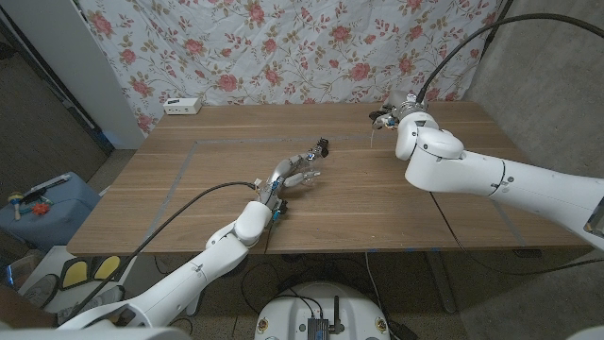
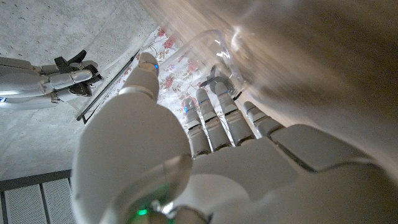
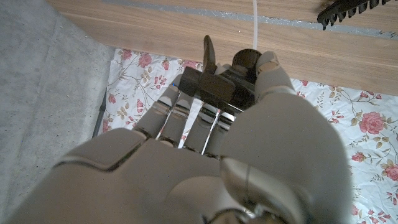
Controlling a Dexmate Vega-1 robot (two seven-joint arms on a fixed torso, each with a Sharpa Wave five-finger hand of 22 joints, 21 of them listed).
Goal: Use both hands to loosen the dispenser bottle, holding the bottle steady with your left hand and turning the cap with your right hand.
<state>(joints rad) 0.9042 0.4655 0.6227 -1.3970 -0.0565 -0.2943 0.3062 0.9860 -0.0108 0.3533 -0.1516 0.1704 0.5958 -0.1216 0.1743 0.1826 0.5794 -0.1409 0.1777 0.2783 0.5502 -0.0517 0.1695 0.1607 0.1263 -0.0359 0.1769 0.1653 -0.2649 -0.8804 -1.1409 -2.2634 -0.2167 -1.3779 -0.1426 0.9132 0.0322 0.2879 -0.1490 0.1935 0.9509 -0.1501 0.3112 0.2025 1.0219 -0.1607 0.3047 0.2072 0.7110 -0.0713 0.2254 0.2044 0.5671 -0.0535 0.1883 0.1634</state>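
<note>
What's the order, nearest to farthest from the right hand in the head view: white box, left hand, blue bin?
From the right hand gripping the pump cap:
1. Left hand, mid-table, holding the clear bottle.
2. White box, table's far left corner.
3. Blue bin, beyond the table's left edge.

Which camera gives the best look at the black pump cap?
The right wrist view: the pump cap sits close up, gripped by the right hand, its white tube showing. The head view shows a dark speck. The left wrist view shows it plainly but smaller, at the left.
</note>
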